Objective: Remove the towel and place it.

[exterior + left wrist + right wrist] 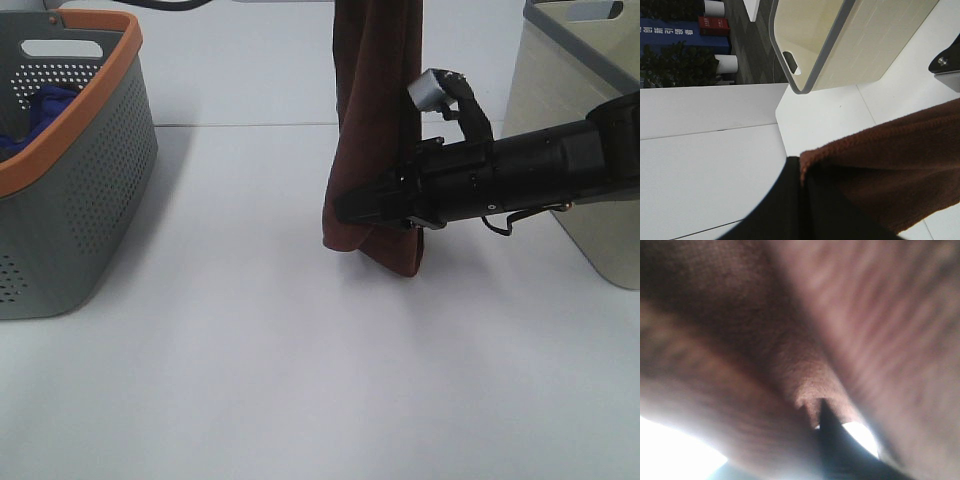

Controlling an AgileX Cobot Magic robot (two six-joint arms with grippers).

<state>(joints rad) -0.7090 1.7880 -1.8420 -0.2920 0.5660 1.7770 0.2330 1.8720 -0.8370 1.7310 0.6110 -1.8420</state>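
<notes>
The dark reddish-brown towel (375, 130) hangs straight down from above the top edge of the exterior view, its lower end just above the table. My left gripper (802, 175) is out of that view; in the left wrist view its black finger (785, 205) is clamped on the towel's upper edge (890, 170). My right gripper (350, 205) reaches in from the right and presses into the towel's lower part. In the right wrist view the cloth (790, 340) fills the frame, with one black fingertip (832, 440) against it. The other finger is hidden.
A grey basket with an orange rim (70, 150) stands at the left and holds a blue cloth (40, 110). A beige bin (570, 110) stands at the right, behind the right arm. The white table (300, 380) lies below.
</notes>
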